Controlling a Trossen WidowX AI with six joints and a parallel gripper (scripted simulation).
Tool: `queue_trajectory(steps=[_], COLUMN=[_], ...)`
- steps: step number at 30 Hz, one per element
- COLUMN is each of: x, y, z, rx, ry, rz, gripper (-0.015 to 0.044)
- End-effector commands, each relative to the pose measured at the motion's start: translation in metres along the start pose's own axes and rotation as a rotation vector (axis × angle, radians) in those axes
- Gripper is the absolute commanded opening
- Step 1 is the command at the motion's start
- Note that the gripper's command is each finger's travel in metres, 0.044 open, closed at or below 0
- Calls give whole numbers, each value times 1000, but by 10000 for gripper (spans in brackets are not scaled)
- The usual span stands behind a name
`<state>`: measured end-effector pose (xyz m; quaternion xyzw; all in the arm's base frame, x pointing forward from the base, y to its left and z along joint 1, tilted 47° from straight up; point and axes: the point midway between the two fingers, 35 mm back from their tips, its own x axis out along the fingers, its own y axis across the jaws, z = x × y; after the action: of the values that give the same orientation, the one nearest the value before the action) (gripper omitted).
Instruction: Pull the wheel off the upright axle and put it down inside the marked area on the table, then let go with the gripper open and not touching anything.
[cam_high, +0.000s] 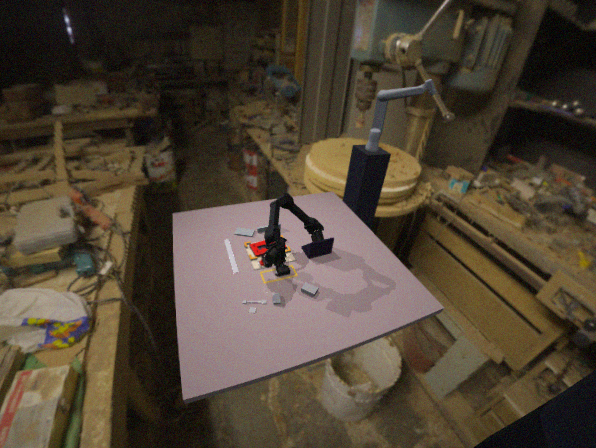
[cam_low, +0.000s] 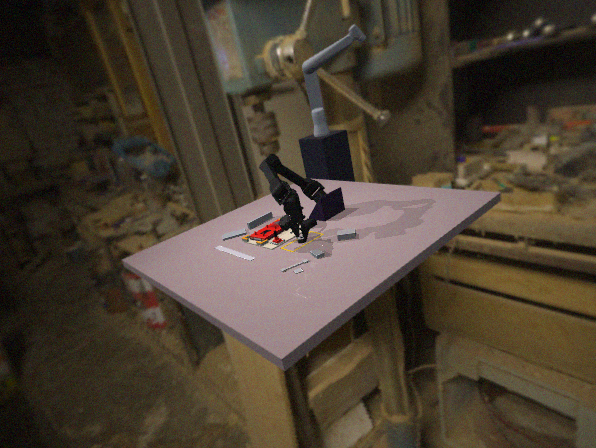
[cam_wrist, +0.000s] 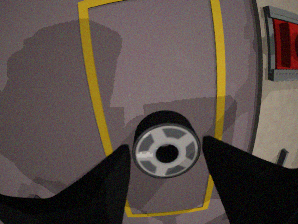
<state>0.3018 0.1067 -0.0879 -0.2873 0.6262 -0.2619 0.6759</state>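
Observation:
The wheel (cam_wrist: 166, 150), black with a grey spoked face, sits inside the yellow outline of the marked area (cam_wrist: 221, 75) (cam_high: 281, 279) (cam_low: 292, 250), towards its lower end in the wrist view. My gripper (cam_wrist: 166, 147) (cam_high: 283, 273) (cam_low: 302, 240) is open around it, low over the table, with a narrow gap between each fingertip and the wheel. The wheel's underside is hidden, but it looks to be at the table. The red axle mount (cam_wrist: 286, 45) (cam_low: 276, 241) is on the cream board (cam_wrist: 280, 107), right of the area in the wrist view. The axle itself is not clearly seen.
A red part (cam_high: 258, 247) (cam_low: 265, 231) lies on the board. Grey blocks (cam_high: 309, 289) (cam_low: 346, 234), a thin rod (cam_high: 254, 302) (cam_low: 295, 265) and a white strip (cam_high: 231, 256) (cam_low: 235, 253) lie around. A dark wedge (cam_high: 318, 248) (cam_low: 330, 204) stands by the arm's base.

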Motion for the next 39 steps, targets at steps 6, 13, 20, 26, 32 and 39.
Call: queue_trajectory(steps=[6, 13, 20, 26, 32, 39], x=[-47, -55, -94, -105, -105, -105], y=[1, 0, -23, -34, -34, -34], z=[1, -6, -62, -84, -84, -84], rx=[-2, -12, -11, -9, -9, -9], ry=[-8, -13, -7, -5, -5, -5], rz=[4, 2, 6, 3, 3, 3], gripper=[300, 352, 440, 440, 440, 440])
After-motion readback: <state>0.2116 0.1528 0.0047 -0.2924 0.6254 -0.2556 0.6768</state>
